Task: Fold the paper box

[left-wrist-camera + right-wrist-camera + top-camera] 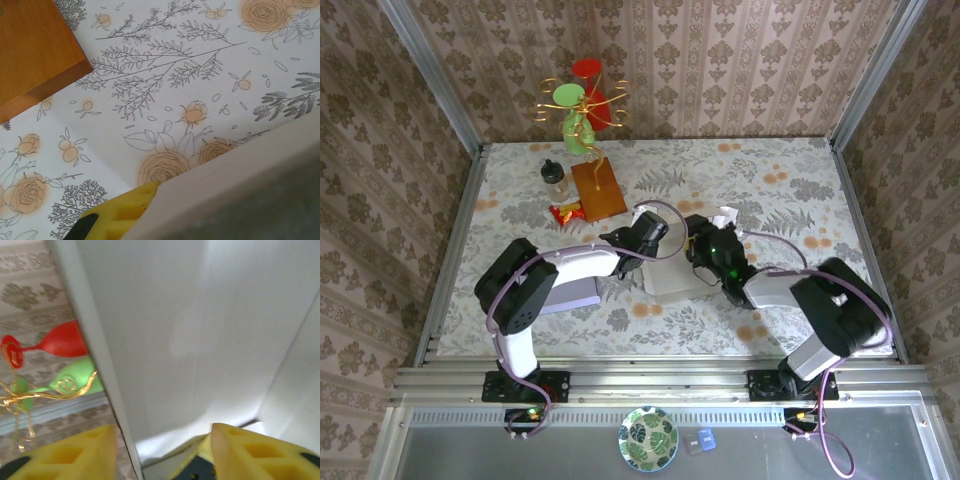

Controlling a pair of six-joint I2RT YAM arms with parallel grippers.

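Top view: white paper box (672,280) sits mid-table on the floral-print tablecloth (800,190), between the two arms, which meet over it. Left gripper (645,243) is at its left rear edge, right gripper (703,250) at its right rear. One loose white flap (725,216) sticks out behind the right gripper. An orange-brown wooden board (598,190) lies well apart, toward the back left. Left wrist view: one yellow finger pad (125,210) presses against a white box panel (240,185) that runs diagonally across the lower frame. The other finger is hidden behind it; claw reads as closed down, pinching that panel. Right wrist view: two yellow fingers (75,455) stand apart, straddling the thin edge of an upright white wall (100,365), not squeezing it. Box interior is bright, with a corner crease to the right. Judgement: partly done. Walls are raised and corners formed, at least one flap unfolded, and the box is not yet a closed, finished shape.
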